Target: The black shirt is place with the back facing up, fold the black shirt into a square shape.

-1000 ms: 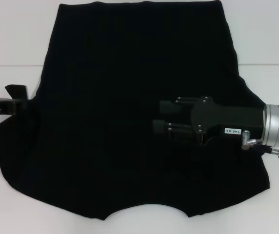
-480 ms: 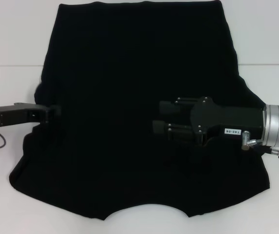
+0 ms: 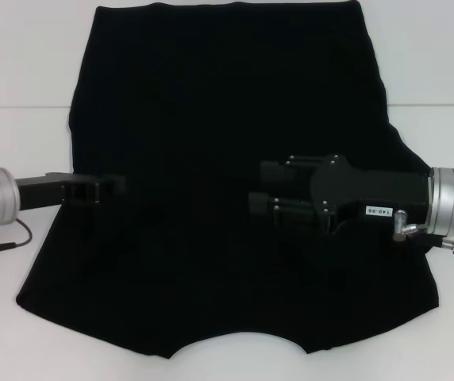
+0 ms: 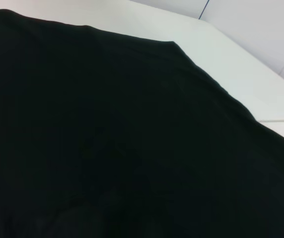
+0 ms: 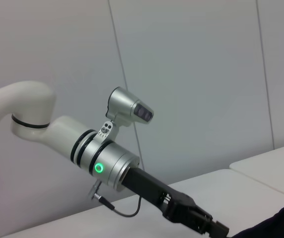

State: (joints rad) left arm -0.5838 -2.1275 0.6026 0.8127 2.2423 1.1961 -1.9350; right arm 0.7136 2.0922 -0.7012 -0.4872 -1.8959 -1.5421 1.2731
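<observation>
While the black shirt point(image 3: 227, 175) lies on the surface point(image 3: 21, 71), its left edge should be drawn inward evenly by the left hand point(image 3: 112, 189); that hand grips the shirt, and the right hand point(image 3: 263, 198) holds nothing.

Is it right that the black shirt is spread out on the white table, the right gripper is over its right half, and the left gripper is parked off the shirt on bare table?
Not quite. In the head view the left gripper reaches in over the left side of the black shirt, not bare table. The rest holds: the shirt lies spread on the white table, with the right gripper over its right half.
</observation>
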